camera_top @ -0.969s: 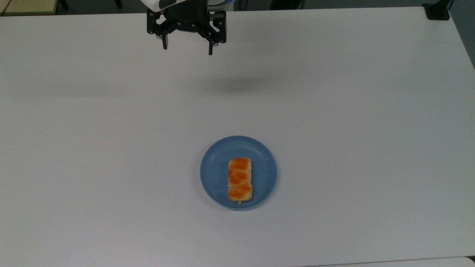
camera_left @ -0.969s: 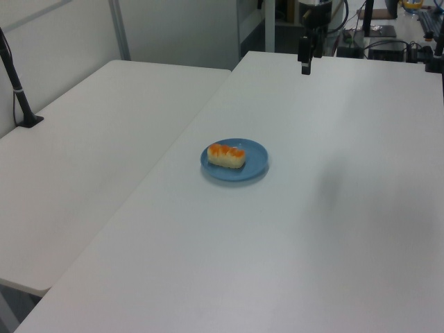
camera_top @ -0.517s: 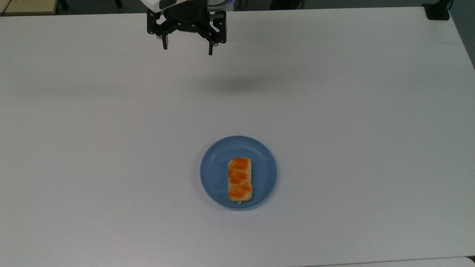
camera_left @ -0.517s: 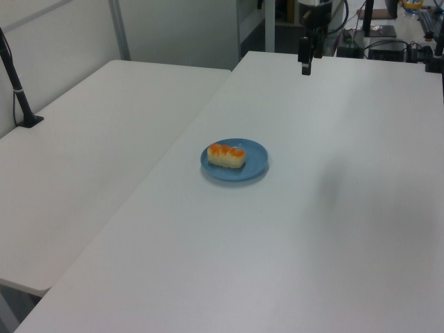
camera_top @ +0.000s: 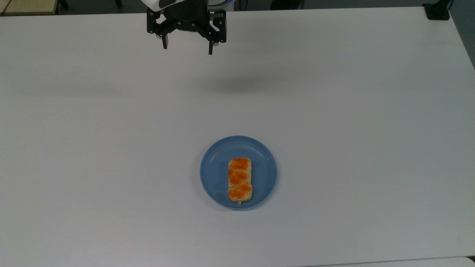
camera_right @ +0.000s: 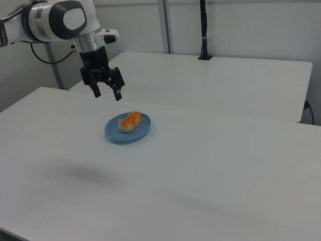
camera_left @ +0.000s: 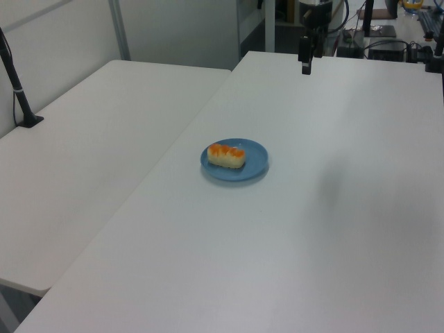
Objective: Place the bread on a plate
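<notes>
The bread (camera_top: 240, 179), a pale-yellow block with three orange glazed bumps, lies lengthwise on the round light-blue plate (camera_top: 217, 170), slightly toward the top view's lower edge of it. The same bread (camera_left: 227, 154) on the plate (camera_left: 254, 164) shows in the left view, and the bread (camera_right: 130, 121) rests on the plate (camera_right: 141, 131) in the right view. My gripper (camera_top: 187, 49) hangs high above the table's far side, well away from the plate, open with nothing between its fingers. It also appears as the gripper (camera_right: 107, 94) in the right view and the gripper (camera_left: 305, 68) in the left view.
The white table (camera_top: 352, 111) spreads wide around the plate. A second white table (camera_left: 90, 152) adjoins it on the left view's left, carrying a black post (camera_left: 17, 94). A black clamp (camera_top: 437, 11) sits at the top view's upper right corner.
The gripper has stayed still at the far side of the table. The bread and plate have not moved.
</notes>
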Tool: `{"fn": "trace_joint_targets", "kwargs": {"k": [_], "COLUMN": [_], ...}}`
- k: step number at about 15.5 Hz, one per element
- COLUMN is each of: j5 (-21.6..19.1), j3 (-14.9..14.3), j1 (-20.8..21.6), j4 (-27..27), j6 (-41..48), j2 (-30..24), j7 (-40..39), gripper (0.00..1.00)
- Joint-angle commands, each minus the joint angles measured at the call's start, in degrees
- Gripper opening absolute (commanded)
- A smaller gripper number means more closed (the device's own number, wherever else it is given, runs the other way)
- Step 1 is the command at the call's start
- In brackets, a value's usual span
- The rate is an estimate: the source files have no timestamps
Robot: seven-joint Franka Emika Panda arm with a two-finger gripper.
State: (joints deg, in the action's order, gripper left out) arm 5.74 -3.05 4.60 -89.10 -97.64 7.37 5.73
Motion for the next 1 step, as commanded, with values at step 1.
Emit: {"fn": "trace_joint_targets", "kwargs": {"k": [1], "j5": [-1.08], "j3": [-0.03], "j1": [-0.12], "j4": [-1.96], "j6": [1.14], "j2": [-2.28], "j7": [-1.34], "gripper": [1.00]}}
